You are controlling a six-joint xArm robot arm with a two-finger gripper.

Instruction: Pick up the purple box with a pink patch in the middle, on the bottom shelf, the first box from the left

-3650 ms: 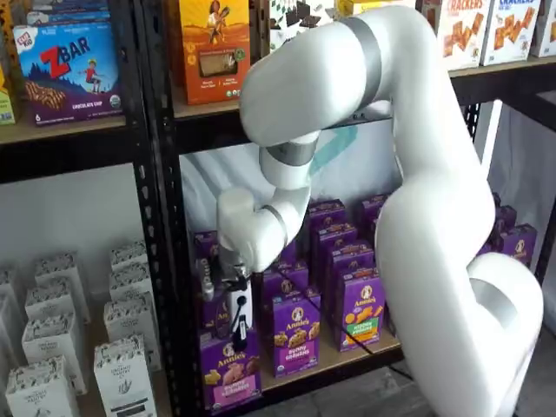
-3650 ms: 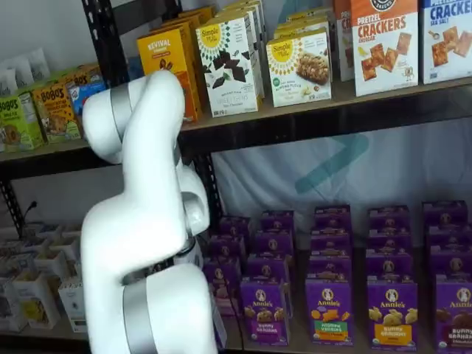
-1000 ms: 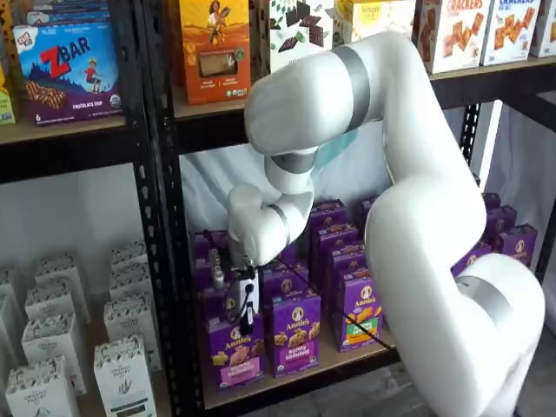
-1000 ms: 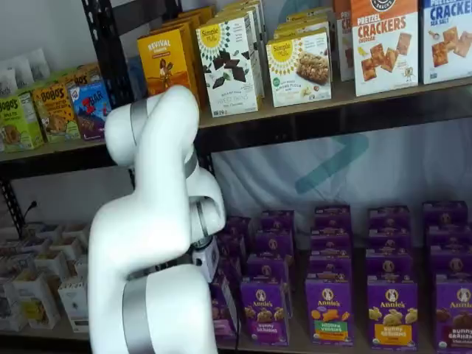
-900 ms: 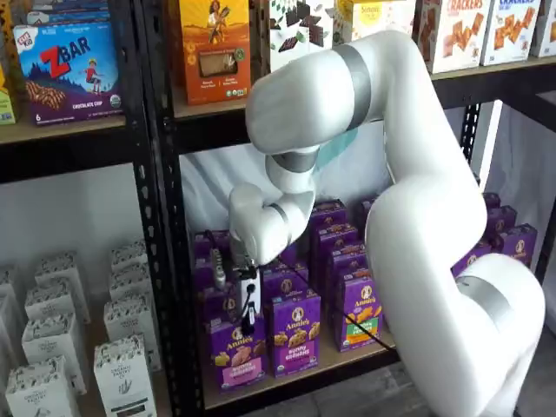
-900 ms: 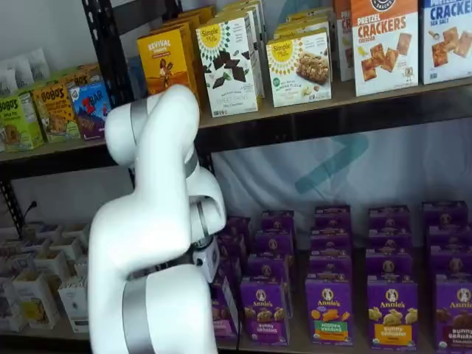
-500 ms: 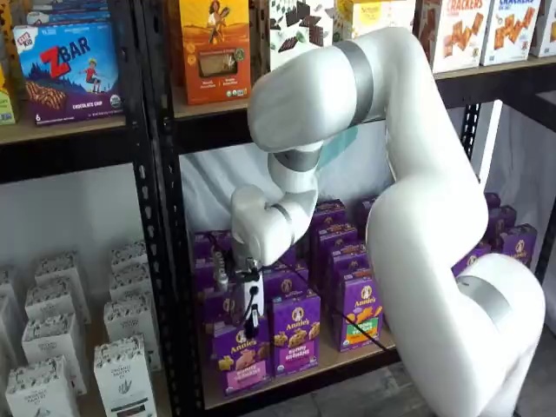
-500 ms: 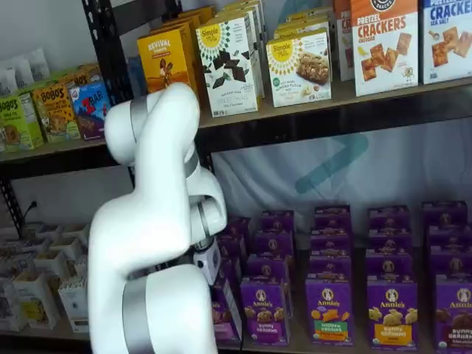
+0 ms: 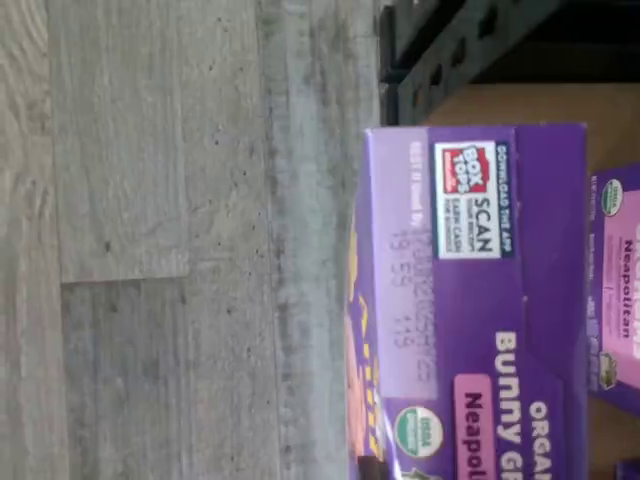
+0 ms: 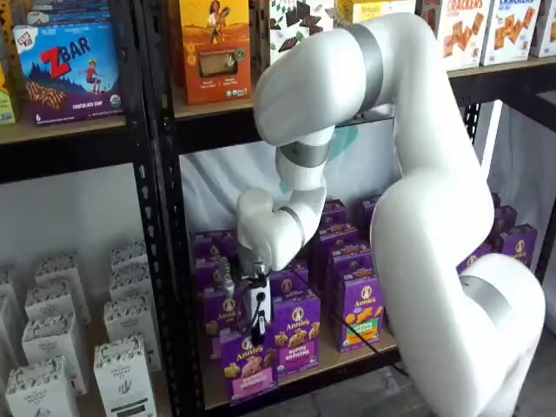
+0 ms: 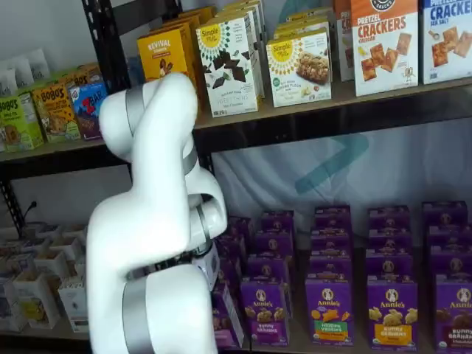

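Wrist view: purple box [image 9: 470, 310] seen from its top flap, with pink label strip and Box Tops stamp, out past the black rail of the bottom shelf [image 9: 450, 55], over grey plank floor [image 9: 150, 240].

Shelf view: gripper [image 10: 254, 326] fingers clamped on top of the purple box [image 10: 249, 363], which sits forward of the front row at the left end of the bottom shelf [image 10: 304, 369], beside a neighbouring purple box [image 10: 298, 334].

Other shelf view: white arm [image 11: 151, 243] hides the gripper; only the purple box's edge [image 11: 225, 318] shows.
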